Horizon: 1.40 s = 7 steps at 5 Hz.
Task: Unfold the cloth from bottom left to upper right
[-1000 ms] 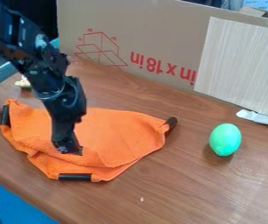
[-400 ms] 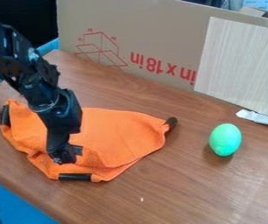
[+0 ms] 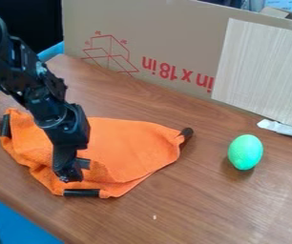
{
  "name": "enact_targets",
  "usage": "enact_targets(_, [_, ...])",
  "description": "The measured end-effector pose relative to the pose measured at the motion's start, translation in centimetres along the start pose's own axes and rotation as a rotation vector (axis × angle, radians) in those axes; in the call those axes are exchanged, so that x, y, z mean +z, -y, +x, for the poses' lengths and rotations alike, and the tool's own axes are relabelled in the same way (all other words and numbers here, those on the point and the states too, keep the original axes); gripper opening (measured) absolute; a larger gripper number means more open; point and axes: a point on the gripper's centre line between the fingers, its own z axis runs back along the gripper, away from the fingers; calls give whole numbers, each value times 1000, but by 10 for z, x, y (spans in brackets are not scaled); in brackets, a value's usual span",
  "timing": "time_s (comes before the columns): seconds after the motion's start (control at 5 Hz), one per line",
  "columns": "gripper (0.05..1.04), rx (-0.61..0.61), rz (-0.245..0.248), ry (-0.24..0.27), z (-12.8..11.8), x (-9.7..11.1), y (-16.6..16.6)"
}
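The gripper (image 3: 75,170) hangs down over the lower left part of the orange cloth (image 3: 132,147), its two fingertips a little apart. The cloth lies partly folded and rumpled on the wooden table, with a folded layer along its lower edge. Black clips hold its edges: one clip (image 3: 81,193) at the bottom, just below the gripper, one clip (image 3: 5,126) at the left corner and one clip (image 3: 186,134) at the right corner. The gripper hides part of the cloth's lower left; whether its tips touch the fabric cannot be told.
A green egg-shaped object (image 3: 245,152) stands on the table (image 3: 206,205) to the right of the cloth. Behind, a large cardboard box (image 3: 155,43) with a pale panel (image 3: 263,71) forms a wall. A white strip (image 3: 284,128) lies by its foot.
The gripper has moved down and slightly left, toward the cloth's lower edge, and its fingertips show more separately. The cloth has not visibly moved.
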Motion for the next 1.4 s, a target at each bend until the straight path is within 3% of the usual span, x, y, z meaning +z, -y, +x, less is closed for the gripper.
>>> enact_targets(0.2, [946, -2, 5, 11, 3, 0, 0])
enact_targets(0.6, [351, -22, -3, 32, 5, -1, 4])
enact_targets(0.8, [140, -21, 0, 29, 4, -2, 4])
enact_targets(1.0, [55, -25, 3, 26, 3, -2, 5])
enact_targets(1.2, [49, -26, -7, 31, 4, 0, 7])
enact_targets(1.4, [49, 17, 15, 63, 4, 17, -1])
